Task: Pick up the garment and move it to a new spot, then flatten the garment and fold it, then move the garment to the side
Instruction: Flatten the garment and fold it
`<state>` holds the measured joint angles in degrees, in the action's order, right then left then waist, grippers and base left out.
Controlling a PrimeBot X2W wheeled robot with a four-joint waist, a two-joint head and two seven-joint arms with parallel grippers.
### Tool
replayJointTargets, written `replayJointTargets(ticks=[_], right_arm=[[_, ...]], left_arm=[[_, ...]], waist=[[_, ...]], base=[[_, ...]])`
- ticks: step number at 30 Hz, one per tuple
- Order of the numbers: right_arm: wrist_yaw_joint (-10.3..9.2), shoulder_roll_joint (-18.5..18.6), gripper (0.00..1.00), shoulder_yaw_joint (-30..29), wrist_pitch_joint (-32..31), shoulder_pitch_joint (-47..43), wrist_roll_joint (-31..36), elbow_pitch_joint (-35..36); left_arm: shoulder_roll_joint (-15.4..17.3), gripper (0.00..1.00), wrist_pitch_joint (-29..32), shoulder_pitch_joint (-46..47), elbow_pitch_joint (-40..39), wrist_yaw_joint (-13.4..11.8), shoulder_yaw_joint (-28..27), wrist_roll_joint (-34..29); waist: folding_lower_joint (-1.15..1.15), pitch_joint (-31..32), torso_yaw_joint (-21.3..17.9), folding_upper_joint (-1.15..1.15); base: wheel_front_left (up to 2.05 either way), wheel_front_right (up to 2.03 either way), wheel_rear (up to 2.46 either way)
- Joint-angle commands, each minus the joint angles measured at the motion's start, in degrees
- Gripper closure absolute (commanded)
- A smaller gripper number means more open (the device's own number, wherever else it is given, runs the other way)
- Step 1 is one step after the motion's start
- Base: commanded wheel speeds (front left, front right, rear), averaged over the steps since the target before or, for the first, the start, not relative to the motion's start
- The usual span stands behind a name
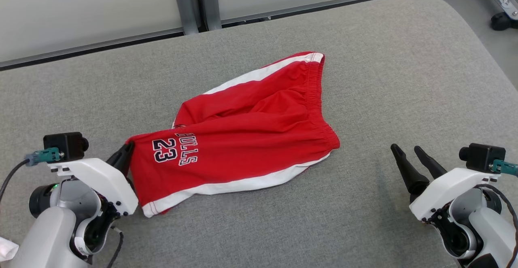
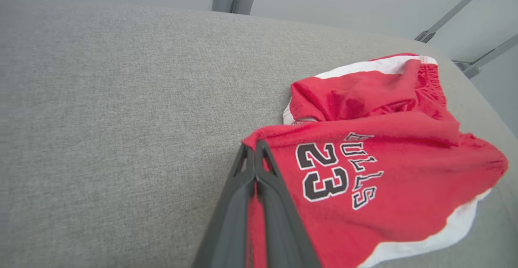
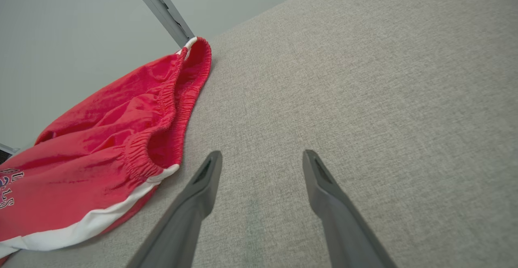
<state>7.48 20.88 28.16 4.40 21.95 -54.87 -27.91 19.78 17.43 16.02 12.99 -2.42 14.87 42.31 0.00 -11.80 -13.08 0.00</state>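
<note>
The red Bulls basketball shorts [image 1: 243, 138], white-striped down each side, lie rumpled across the middle of the grey padded table [image 1: 404, 77]. Their elastic waistband [image 1: 319, 102] is toward the robot's right, and the "BULLS 23" print [image 1: 176, 150] sits near the leg hem on its left. The left gripper [image 1: 128, 148] is clamped narrow on the far corner of that leg hem, with red cloth pinched between its two dark fingers [image 2: 275, 211]. The right gripper [image 1: 406, 149] holds nothing, its fingers spread wide over bare table off the waistband end of the shorts, apart from the cloth.
</note>
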Motion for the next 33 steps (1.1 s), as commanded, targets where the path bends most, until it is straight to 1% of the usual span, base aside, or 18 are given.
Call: replayJointTargets(ticks=[1,2,3,4,5,6,7,9,11,13,16,18,21,24,25,26,29,33], right_arm=[[0.03,-0.08,0.00,-0.67,-0.46,-0.51,0.69,0.53],[0.03,-0.16,0.00,-0.93,-0.82,-0.58,0.93,0.66],[0.03,-0.28,0.00,-1.16,-0.87,-0.67,1.20,0.81],[0.03,-0.41,0.00,-1.33,-1.26,-0.77,1.56,1.01],[0.03,-0.60,0.00,-1.54,-1.48,-0.95,1.90,1.19],[0.03,-0.77,0.00,-1.66,-1.61,-1.15,2.28,1.46],[0.03,-1.04,0.00,-1.99,-1.70,-1.60,3.02,2.05],[0.03,-1.22,0.00,-2.26,-1.81,-2.36,3.60,2.61],[0.03,-1.19,0.00,-2.60,-1.45,-3.02,4.16,3.52],[0.03,-0.95,0.00,-3.11,-1.18,-3.69,4.82,4.41],[0.03,-0.54,0.00,-4.29,0.15,-4.55,6.51,6.10],[0.03,0.01,0.00,-5.56,2.18,-4.65,9.36,7.04],[0.03,-0.83,0.00,-6.96,5.02,-5.43,12.59,8.77],[0.03,-0.95,0.00,-7.90,7.36,-6.94,15.68,10.28],[0.03,-1.08,0.00,-8.50,8.01,-7.40,16.55,10.72],[0.03,-1.08,0.00,-8.50,8.01,-7.40,16.55,10.72],[0.03,-1.91,0.00,-9.98,9.56,-8.84,19.01,12.45],[0.03,-3.38,0.00,-12.81,10.51,-11.36,22.47,14.46]], left_arm=[[0.67,1.00,-1.26,1.87,2.10,1.00,-0.48,-0.29],[0.47,1.00,-2.01,2.51,3.58,1.53,-0.41,-0.37],[0.32,0.82,-2.00,2.90,5.16,2.24,0.11,-0.47],[0.29,0.18,-2.26,3.33,6.45,2.79,0.53,-0.70],[0.12,0.00,-3.10,4.01,7.64,3.09,0.60,-0.95],[0.10,0.00,-3.82,4.48,8.60,3.42,0.85,-1.48],[-0.40,0.00,-6.46,4.68,9.24,4.45,1.46,-2.20],[-0.48,0.00,-8.34,3.42,9.40,5.50,2.44,-3.26],[0.17,0.00,-10.89,2.41,8.41,5.29,3.06,-5.04],[-0.02,0.00,-13.39,1.21,6.82,4.75,3.24,-6.10],[0.23,0.00,-17.26,-0.74,2.99,3.18,2.93,-7.89],[0.70,0.00,-20.48,-2.02,0.12,2.38,2.60,-9.45],[1.02,0.00,-25.40,-4.09,-3.40,0.95,2.04,-11.67],[1.14,0.00,-28.85,-6.27,-5.62,-0.62,1.88,-13.65],[0.90,0.00,-29.75,-6.77,-6.19,-1.33,1.33,-13.92],[0.90,0.00,-29.75,-6.77,-6.19,-1.33,1.33,-13.92],[0.39,0.00,-31.65,-9.10,-7.77,-3.62,0.21,-15.97],[-0.79,0.00,-32.57,-12.42,-9.90,-5.80,-1.70,-18.10]], waist=[[0.00,-0.43,-0.07,0.00],[0.00,-0.55,-0.06,0.00],[0.00,-0.62,-0.04,0.00],[0.00,-0.62,0.03,0.00],[0.00,-0.56,0.18,0.00],[0.00,-0.40,0.39,0.00],[0.00,0.10,0.91,0.00],[0.00,0.98,1.55,0.00],[0.00,1.86,2.32,0.00],[0.00,2.74,3.13,0.00],[0.00,4.02,4.39,0.00],[0.00,4.73,5.15,0.00],[0.00,5.96,6.09,0.00],[0.00,7.77,7.02,0.00],[0.00,8.33,7.31,0.00],[0.00,8.33,7.31,0.00],[0.00,9.77,7.84,0.00],[0.00,11.00,8.20,0.00]], base=[[0.00,0.00,0.00],[0.00,0.00,0.00],[0.00,0.00,0.00],[0.00,0.00,0.00],[0.00,0.00,0.00],[0.00,0.00,0.00],[0.00,0.00,0.00],[0.00,0.00,0.00],[0.00,0.00,0.00],[0.00,0.00,0.00],[0.00,0.00,0.00],[0.00,0.00,0.00],[0.00,0.00,0.00],[0.00,0.00,0.00],[0.00,0.00,0.00],[0.00,0.00,0.00],[0.00,0.00,0.00],[0.00,0.00,0.00]])
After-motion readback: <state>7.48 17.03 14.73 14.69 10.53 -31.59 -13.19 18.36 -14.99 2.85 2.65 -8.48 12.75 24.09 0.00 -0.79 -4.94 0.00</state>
